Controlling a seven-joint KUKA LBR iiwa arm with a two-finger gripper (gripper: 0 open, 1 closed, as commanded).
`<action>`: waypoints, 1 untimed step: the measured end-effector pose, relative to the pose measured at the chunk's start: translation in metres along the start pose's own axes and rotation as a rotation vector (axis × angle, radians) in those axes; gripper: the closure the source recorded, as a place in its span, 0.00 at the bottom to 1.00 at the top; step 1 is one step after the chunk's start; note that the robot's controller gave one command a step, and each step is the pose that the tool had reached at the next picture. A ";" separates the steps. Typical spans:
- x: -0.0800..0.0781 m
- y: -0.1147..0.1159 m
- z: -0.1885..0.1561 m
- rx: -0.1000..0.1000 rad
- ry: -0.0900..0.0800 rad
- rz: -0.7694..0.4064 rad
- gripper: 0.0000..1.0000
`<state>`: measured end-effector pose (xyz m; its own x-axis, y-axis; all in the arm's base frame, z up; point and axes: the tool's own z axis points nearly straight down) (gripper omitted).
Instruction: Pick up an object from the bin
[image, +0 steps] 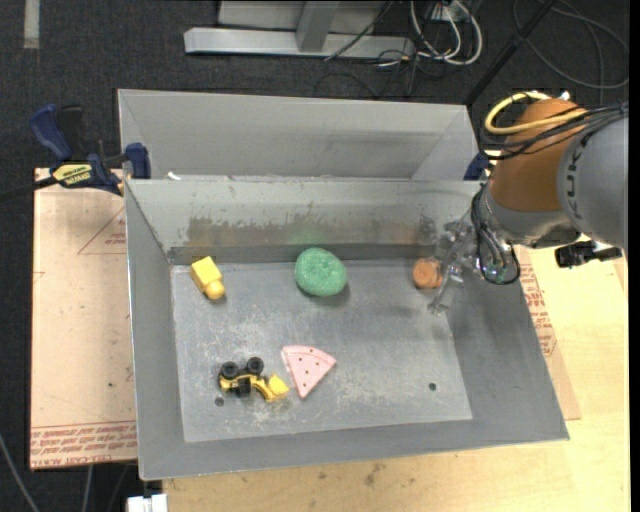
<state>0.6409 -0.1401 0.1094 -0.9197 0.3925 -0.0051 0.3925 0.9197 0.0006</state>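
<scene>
Five things lie loose on the bin (385, 365) floor, none lifted; pincer (447, 280) sits low by the right wall just beside the small orange ball (427, 273), apart or together cannot tell, grasp and lift left.

Hand (447, 270) beside round orange lump (426, 274)

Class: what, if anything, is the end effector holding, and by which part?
Cannot be told. The end effector is beside a small orange round thing at the back right of the bin, but no hold is visible.
</scene>
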 end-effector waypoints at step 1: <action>-0.011 -0.003 0.022 -0.002 -0.005 -0.122 0.00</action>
<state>0.6497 -0.1473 0.0874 -0.9605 0.2781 -0.0099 0.2781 0.9606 0.0018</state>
